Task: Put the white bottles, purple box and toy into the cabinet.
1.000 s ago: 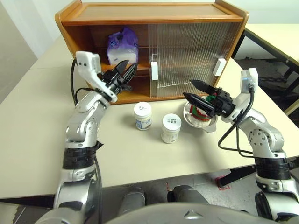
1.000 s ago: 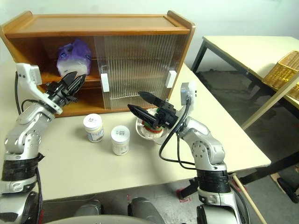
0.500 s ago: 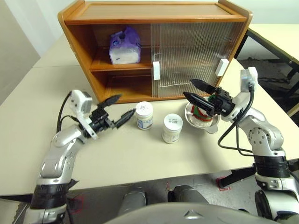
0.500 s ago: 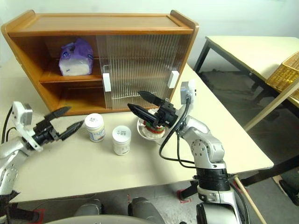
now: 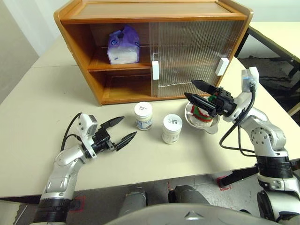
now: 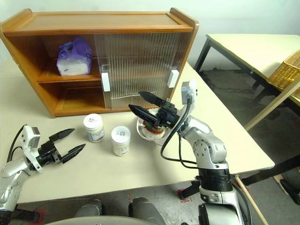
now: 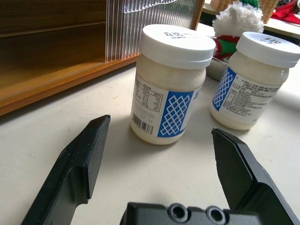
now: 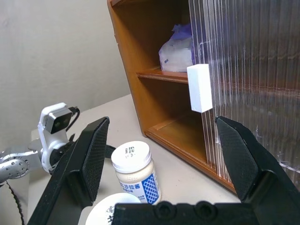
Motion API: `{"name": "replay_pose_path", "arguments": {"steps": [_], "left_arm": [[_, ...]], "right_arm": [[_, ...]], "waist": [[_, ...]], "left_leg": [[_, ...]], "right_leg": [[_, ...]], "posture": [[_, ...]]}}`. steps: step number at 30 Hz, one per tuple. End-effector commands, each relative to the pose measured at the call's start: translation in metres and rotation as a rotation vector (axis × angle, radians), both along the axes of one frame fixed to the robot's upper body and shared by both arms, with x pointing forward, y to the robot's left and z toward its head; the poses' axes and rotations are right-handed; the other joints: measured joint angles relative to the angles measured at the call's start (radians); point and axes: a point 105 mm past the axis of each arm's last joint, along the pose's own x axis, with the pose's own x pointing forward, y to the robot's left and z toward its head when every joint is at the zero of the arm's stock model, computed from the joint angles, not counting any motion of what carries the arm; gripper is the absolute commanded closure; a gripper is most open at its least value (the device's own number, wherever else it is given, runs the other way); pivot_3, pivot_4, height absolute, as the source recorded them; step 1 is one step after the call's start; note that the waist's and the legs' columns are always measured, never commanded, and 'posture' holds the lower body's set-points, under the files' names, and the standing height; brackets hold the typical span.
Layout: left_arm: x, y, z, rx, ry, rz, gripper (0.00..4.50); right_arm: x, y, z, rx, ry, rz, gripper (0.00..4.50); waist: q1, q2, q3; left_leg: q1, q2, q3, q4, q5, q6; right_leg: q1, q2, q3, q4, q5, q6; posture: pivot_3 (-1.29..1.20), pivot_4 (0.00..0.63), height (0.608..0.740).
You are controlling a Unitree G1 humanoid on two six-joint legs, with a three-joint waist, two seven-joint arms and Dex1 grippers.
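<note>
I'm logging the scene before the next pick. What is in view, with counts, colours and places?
Cabinet: one, honey-brown, back of table, left side open.
Box: one, purple, on the cabinet's middle shelf.
Bottles: two, white, upright on table before the cabinet.
Toy: one, white with red and green, in the bowl.
Bowl: one, steel, right of bottles.
Table: one, cream.
Left pincer: black, open, facing the nearer bottle.
Right pincer: black, open, above the bowl.

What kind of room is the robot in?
Probably a lab or workroom, not a home: plain beige tables, a second table beside a woven basket, and a wooden cabinet set out on the tabletop.
</note>
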Motion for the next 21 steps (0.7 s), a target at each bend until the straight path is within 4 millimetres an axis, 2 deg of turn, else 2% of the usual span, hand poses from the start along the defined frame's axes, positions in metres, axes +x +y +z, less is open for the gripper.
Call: {"name": "replay_pose_path", "arguments": {"steps": [1, 11, 21], "left_arm": [[0.004, -0.009, -0.006, 0.001, 0.004, -0.018, 0.02], [0.019, -0.019, -0.004, -0.015, -0.024, -0.004, 0.02], [0.023, -0.029, -0.005, -0.024, -0.024, -0.02, 0.02]], "right_arm": [[0.0, -0.002, 0.005, -0.005, -0.013, -0.002, 0.0], [-0.002, -0.004, 0.005, -0.01, -0.013, -0.013, 0.0], [-0.004, -0.006, 0.005, -0.014, -0.013, -0.022, 0.0]], "waist": [[-0.001, 0.0, 0.0], [-0.008, 0.0, 0.0], [-0.017, 0.0, 0.0]], "left_leg": [[0.0, 0.0, 0.0, 0.0, 0.0, 0.0], [0.0, 0.0, 0.0, 0.0, 0.0, 0.0], [0.001, 0.0, 0.0, 0.001, 0.001, 0.001]], "right_leg": [[0.0, 0.0, 0.0, 0.0, 0.0, 0.0], [0.001, 0.0, 0.0, 0.0, 0.0, 0.011], [0.001, 0.0, 0.0, 0.0, -0.001, 0.015]], "posture": [[-0.09, 0.036, 0.74], [-0.11, 0.032, 0.74], [-0.13, 0.032, 0.74]]}}
